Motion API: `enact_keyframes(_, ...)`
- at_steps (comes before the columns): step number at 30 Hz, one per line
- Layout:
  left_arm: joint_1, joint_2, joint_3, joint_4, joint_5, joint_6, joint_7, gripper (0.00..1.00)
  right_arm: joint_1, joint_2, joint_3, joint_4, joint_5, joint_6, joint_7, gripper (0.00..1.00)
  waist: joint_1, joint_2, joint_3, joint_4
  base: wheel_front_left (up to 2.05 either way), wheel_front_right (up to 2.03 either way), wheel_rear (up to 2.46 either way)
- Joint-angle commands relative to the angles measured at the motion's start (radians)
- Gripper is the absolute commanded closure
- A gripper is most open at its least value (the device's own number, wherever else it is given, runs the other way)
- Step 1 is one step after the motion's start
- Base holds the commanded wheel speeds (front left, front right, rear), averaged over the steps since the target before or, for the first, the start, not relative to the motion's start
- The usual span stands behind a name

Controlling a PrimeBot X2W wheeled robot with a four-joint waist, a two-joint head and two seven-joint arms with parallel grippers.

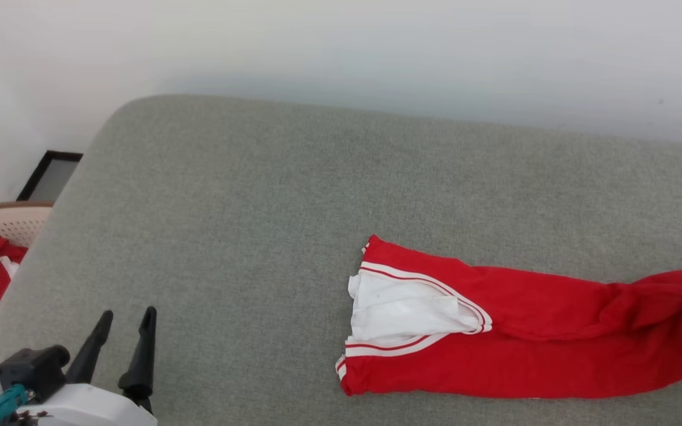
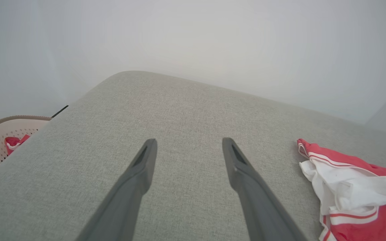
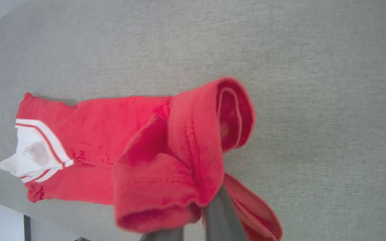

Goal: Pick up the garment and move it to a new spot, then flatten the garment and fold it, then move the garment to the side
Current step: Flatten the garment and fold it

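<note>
Head view has the red white-trimmed jersey garment (image 1: pixel 524 349) lying lengthwise left-to-right on the grey fabric cushion (image 1: pixel 258 207), its right end pinched by the right gripper (image 3: pixel 193 229), with the spread, empty left gripper (image 1: pixel 128 312) well apart to its left.

Red garment (image 1: pixel 524 355) — long, bunched strip
</note>
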Motion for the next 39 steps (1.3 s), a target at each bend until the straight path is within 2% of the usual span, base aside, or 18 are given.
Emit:
enact_keyframes(1, 0.011, -0.003, -0.001, -0.001, 0.001, 0.002, 0.002, 0.0, 0.017, 0.019, 0.014, -0.026, 0.011, -0.002, 0.01, 1.0, 0.0, 0.0, -0.022, 0.003, 0.0, 0.0, 0.0)
enact_keyframes(7, 0.011, -0.005, -0.018, -0.007, 0.004, -0.005, 0.013, 0.0, 0.042, 0.12, 0.104, -0.157, 0.061, -0.002, 0.049, 1.0, 0.0, 0.0, -0.048, 0.035, 0.0, 0.0, 0.0)
enact_keyframes(12, -0.023, -0.013, -0.039, -0.002, 0.014, -0.01, 0.029, 0.0, 0.013, 0.199, 0.2, -0.161, 0.055, -0.002, 0.02, 1.0, 0.0, 0.0, -0.059, 0.081, 0.0, 0.0, 0.0)
enact_keyframes(16, -0.05, -0.021, -0.061, 0.006, 0.026, -0.016, 0.041, 0.0, -0.02, 0.255, 0.271, -0.104, 0.048, -0.002, -0.032, 1.0, 0.0, 0.0, -0.062, 0.122, 0.0, 0.0, 0.0)
enact_keyframes(20, -0.075, -0.031, -0.077, 0.018, 0.032, -0.027, 0.05, 0.0, -0.058, 0.278, 0.345, -0.037, 0.041, -0.002, -0.088, 1.0, 0.0, 0.0, -0.063, 0.159, 0.0, 0.0, 0.0)
enact_keyframes(32, -0.118, -0.053, -0.097, 0.057, 0.031, -0.044, 0.049, 0.0, -0.16, 0.293, 0.5, 0.215, 0.009, -0.002, -0.262, 1.0, 0.0, 0.0, -0.05, 0.207, 0.0, 0.0, 0.0)
enact_keyframes(33, -0.118, -0.053, -0.098, 0.061, 0.033, -0.044, 0.048, 0.0, -0.169, 0.292, 0.51, 0.232, 0.007, -0.002, -0.278, 0.85, 0.0, 0.0, -0.049, 0.207, 0.0, 0.0, 0.0)
enact_keyframes(34, -0.119, -0.053, -0.097, 0.063, 0.032, -0.045, 0.046, 0.0, -0.178, 0.293, 0.519, 0.245, 0.009, -0.002, -0.292, 0.64, 0.0, 0.0, -0.048, 0.205, 0.0, 0.0, 0.0)
enact_keyframes(35, -0.119, -0.054, -0.094, 0.065, 0.029, -0.046, 0.044, 0.0, -0.186, 0.294, 0.529, 0.256, 0.015, -0.002, -0.304, 0.21, 0.0, 0.0, -0.048, 0.202, 0.0, 0.0, 0.0)
enact_keyframes(36, -0.119, -0.052, -0.092, 0.067, 0.029, -0.047, 0.043, 0.0, -0.194, 0.294, 0.536, 0.267, 0.023, -0.002, -0.317, 0.0, 0.0, 0.0, -0.048, 0.198, 0.0, 0.0, 0.0)
enact_keyframes(39, -0.11, -0.047, -0.085, 0.071, 0.023, -0.046, 0.039, 0.0, -0.216, 0.285, 0.563, 0.281, 0.046, -0.002, -0.343, 0.0, 0.0, 0.0, -0.049, 0.182, 0.0, 0.0, 0.0)
